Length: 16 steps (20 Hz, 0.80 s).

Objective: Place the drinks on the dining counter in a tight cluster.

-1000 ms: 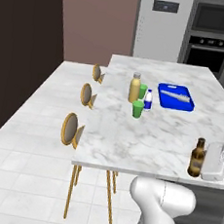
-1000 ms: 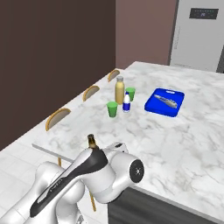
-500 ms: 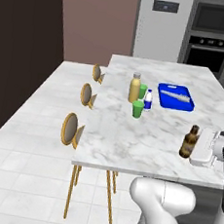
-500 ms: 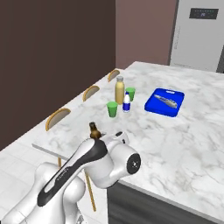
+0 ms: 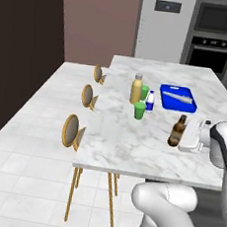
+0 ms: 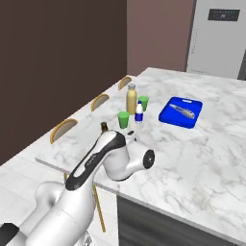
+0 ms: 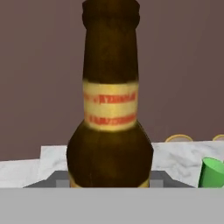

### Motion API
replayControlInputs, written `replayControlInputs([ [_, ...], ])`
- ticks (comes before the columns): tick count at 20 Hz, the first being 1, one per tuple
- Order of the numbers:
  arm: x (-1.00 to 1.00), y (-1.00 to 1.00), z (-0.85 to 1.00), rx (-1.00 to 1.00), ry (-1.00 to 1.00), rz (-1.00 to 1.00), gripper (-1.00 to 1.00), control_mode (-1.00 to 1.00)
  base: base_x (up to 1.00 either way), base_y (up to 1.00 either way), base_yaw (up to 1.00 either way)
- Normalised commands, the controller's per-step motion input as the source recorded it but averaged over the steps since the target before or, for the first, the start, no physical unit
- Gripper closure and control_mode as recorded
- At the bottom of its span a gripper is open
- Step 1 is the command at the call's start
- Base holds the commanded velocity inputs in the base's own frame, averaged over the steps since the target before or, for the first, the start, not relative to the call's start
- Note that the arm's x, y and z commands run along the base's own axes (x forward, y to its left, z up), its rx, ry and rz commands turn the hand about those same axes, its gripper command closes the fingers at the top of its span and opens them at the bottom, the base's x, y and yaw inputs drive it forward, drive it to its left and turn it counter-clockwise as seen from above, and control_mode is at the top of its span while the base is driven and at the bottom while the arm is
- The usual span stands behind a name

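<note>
A slim brown beer bottle (image 5: 177, 130) stands upright over the right part of the dining counter (image 5: 117, 145), and my gripper (image 5: 184, 138) is shut on its lower body. In the hand view the beer bottle (image 7: 110, 113) rises close up between my gripper (image 7: 109, 183) fingers. Only the beer bottle's top (image 6: 104, 126) shows behind my arm in the right base view. The yellow juice bottle (image 5: 136, 89) and the small water bottle (image 5: 149, 101) stand close together farther in, well apart from the beer bottle. They show again as juice bottle (image 6: 131, 99) and water bottle (image 6: 139, 113).
Two green cups (image 5: 139, 110) (image 5: 144, 92) stand by the bottles; one green cup (image 7: 211, 173) shows in the hand view. A blue tray (image 5: 178, 98) lies to their right. Three round stools (image 5: 71, 131) line the counter's left edge. Ovens and a fridge stand behind.
My gripper has carried the beer bottle from near the counter's front right edge farther in and to the left, closer to the other drinks. The other things have not moved.
</note>
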Motion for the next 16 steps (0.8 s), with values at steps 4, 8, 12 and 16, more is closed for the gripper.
replayControlInputs([
  [4,0.78,-0.20,0.04,0.17,0.03,0.19,1.00,-1.00,0.00,0.00,0.00],
  [8,0.70,-0.27,0.01,0.08,0.05,0.10,1.00,-1.00,0.00,0.00,0.00],
  [12,0.57,-0.16,0.00,-0.01,0.00,0.08,1.00,-1.00,0.00,0.00,0.00],
  [16,0.56,-0.01,0.00,-0.11,0.00,0.03,1.00,-1.00,0.00,0.00,0.00],
])
